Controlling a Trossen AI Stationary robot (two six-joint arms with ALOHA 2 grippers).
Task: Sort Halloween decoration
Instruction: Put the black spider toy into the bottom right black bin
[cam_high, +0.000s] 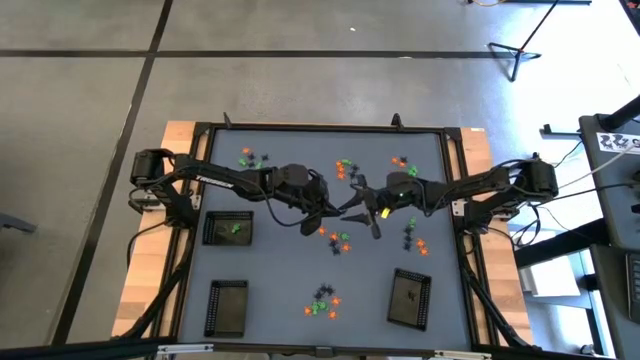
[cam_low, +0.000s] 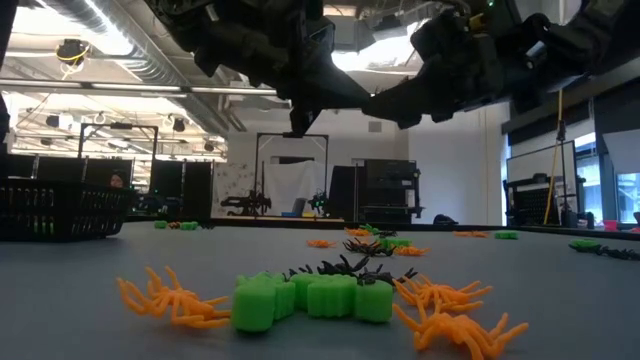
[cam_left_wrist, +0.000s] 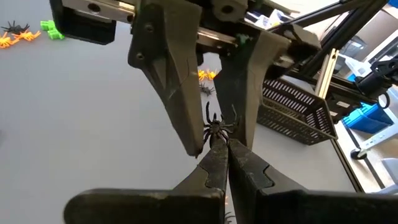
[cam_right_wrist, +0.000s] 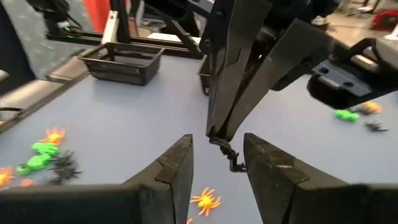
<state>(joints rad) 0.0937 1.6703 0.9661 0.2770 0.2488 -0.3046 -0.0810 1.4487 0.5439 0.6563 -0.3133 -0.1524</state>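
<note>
1. The left gripper (cam_left_wrist: 217, 149) hangs over the middle of the table (cam_high: 300, 310), its two fingers pinched together on a small black spider (cam_left_wrist: 216, 127); the spider sits right at the fingertips, legs sticking out.
2. The right gripper (cam_right_wrist: 217, 163) faces it from the other side, fingers parted with the spider between them (cam_right_wrist: 231, 157); they do not seem to touch it, so this looks like a hand-over about to happen.
3. The other trinkets lie in loose heaps on the table: orange spiders (cam_low: 170, 298), green blocks (cam_low: 310, 298) and more black spiders mixed together; one heap sits near the front edge (cam_high: 322, 303).
4. Three black baskets (cam_high: 228, 229) stand on the near half of the table; one on the left already holds something green.
5. The spider is probably very light, thin plastic; its legs look bendy and likely to snag or slip, so the body is the safer place to pinch, gently.
</note>
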